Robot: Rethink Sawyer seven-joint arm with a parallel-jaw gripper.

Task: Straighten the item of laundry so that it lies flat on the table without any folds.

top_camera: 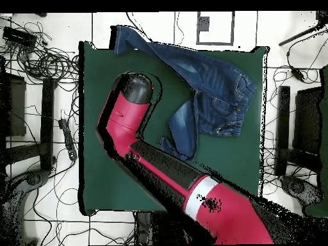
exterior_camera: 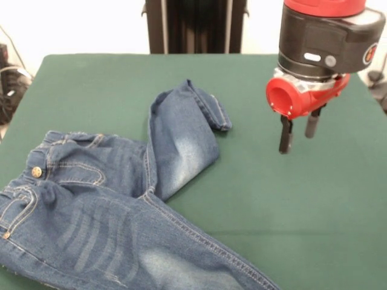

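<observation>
The gripper [exterior_camera: 297,134] is hanging above bare table [exterior_camera: 314,199], its two dark fingers [exterior_camera: 285,135] standing slightly apart, holding and touching nothing. One pair of jeans [exterior_camera: 115,199] is lying well apart from it: one leg is running straight out, the other is lying doubled back with its cuff [exterior_camera: 211,106] turned over.

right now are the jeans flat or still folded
Still folded. One leg of the jeans doubles back at the knee, its cuff turned over; the other leg lies spread out. The gripper hangs apart.
</observation>
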